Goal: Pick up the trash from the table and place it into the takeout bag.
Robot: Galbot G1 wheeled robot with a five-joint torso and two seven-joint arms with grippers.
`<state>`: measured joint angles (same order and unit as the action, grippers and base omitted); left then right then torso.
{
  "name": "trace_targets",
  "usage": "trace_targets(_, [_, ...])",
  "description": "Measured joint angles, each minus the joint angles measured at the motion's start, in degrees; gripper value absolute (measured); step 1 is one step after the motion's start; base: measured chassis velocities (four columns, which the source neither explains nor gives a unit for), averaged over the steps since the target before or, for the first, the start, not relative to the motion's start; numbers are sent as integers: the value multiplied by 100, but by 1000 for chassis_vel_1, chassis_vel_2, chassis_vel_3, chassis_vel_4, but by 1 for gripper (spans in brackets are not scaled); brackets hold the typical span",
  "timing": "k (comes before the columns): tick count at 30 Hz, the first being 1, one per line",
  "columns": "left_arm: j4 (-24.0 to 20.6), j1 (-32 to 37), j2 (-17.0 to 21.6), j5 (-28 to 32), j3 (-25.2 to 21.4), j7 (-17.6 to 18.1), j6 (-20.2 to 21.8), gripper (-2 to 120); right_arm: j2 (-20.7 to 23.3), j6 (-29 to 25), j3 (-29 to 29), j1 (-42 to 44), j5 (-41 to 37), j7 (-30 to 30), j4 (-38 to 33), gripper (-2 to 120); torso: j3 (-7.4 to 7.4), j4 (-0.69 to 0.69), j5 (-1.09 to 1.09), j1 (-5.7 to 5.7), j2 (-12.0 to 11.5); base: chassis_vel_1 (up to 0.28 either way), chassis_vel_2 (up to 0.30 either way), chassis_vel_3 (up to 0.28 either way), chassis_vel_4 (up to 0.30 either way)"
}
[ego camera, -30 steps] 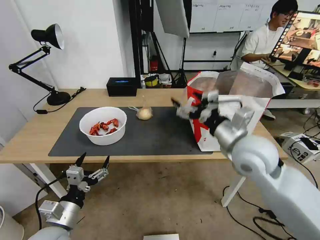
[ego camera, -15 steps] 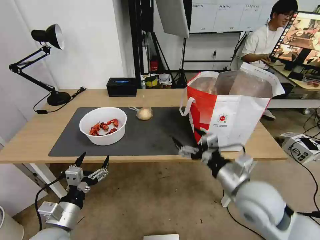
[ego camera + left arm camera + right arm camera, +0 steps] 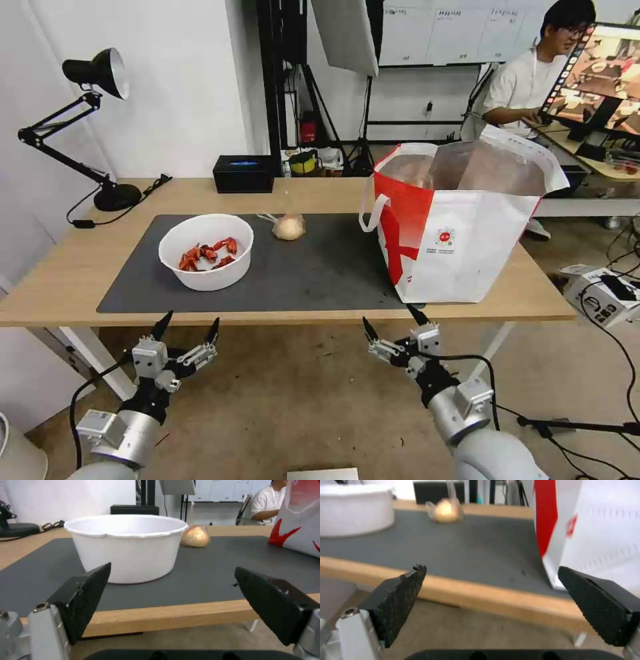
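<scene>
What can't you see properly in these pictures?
- What is inside the takeout bag: in the head view its tall front wall hides the bottom.
- The shells in the bowl: in the left wrist view the bowl's wall hides them.
- The lump in the small bag: blurred in the right wrist view.
- The bag's round logo: too small to read.

Both end effectors, left and right, are open in front of the table edge.
</scene>
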<state>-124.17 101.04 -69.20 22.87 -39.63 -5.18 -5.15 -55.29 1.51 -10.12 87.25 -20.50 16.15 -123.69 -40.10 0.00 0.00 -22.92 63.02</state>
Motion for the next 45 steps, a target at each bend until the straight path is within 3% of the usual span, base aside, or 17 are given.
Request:
trace_targets(16, [254, -37, -6, -76, 72, -98, -10, 100, -206, -79, 284, -10, 200, 240, 269, 100, 0, 0, 0, 0, 0, 0, 0, 0, 0])
trace_targets(33, [182, 47, -40, -120, -1, -107, -10, 100, -149, -50, 291, -133, 111, 253, 246, 100, 0, -1, 0, 0, 0, 0, 0, 0, 0])
trace_targets(39, [156, 57, -52, -177, -5, -105, -10, 100, -100, 36, 668, -856, -508, 157, 181, 100, -1, -1, -1, 0, 0, 0, 0, 0, 0])
trace_targets(45, [104, 71, -73, -277, 5, -104, -10, 100, -70, 494, 1583, -2578, -1054, 247, 495, 100, -1, 1, 1, 0, 0, 0, 0, 0, 0])
